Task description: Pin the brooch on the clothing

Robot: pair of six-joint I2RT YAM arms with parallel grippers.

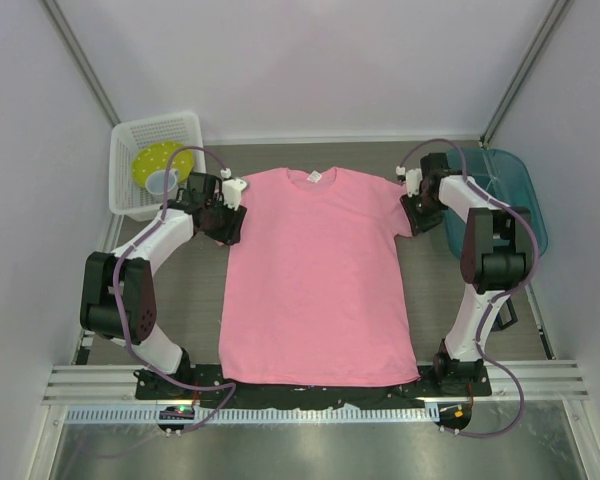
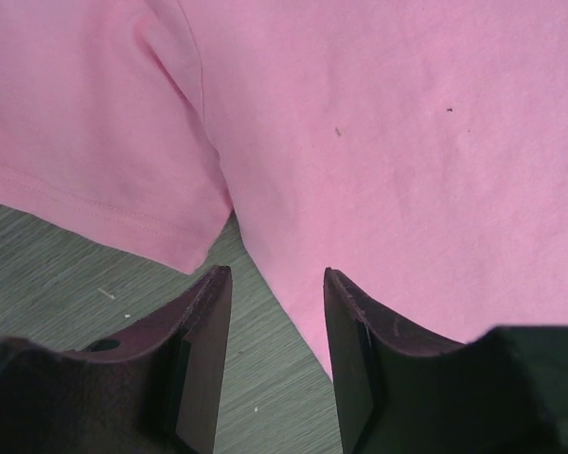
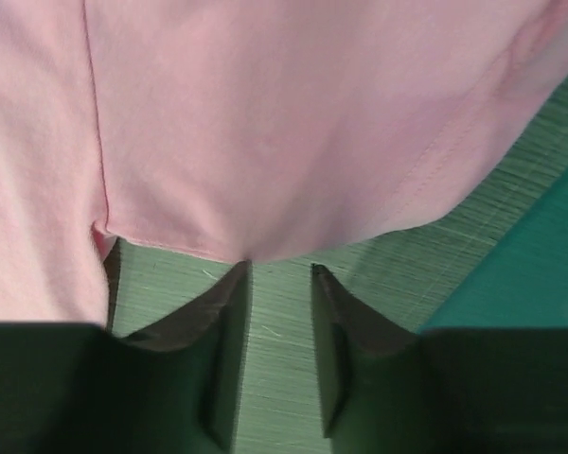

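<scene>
one pink t-shirt [image 1: 315, 280] lay flat, front up, on the table [image 1: 185, 290]. its collar pointed to the far side and its hem reached the near edge between the two arm bases. one small white label [image 1: 315, 178] showed inside the collar.

the left gripper [image 2: 277, 276] sat at the sleeve on the left arm's side. its jaws stood moderately apart and held nothing. the left finger [image 2: 204, 322] was over bare table, and the right finger [image 2: 355, 326] overlapped the side edge of the shirt body just below the armpit. the sleeve hem lay just ahead of the tips.

the right gripper [image 3: 281, 270] sat at the opposite sleeve. its jaws stood apart by a narrower gap and held nothing. both tips met the sleeve hem in that view; contact could not be confirmed.

count: two arms, two grippers, one white basket [image 1: 130, 150] at far left holding one yellow-green dish [image 1: 160, 162], and one teal bin [image 1: 510, 180] at far right.

the left arm had its elbow out to the left, with the forearm reaching up and inward. the right arm rose from its base, with the forearm bent inward toward the sleeve.
</scene>
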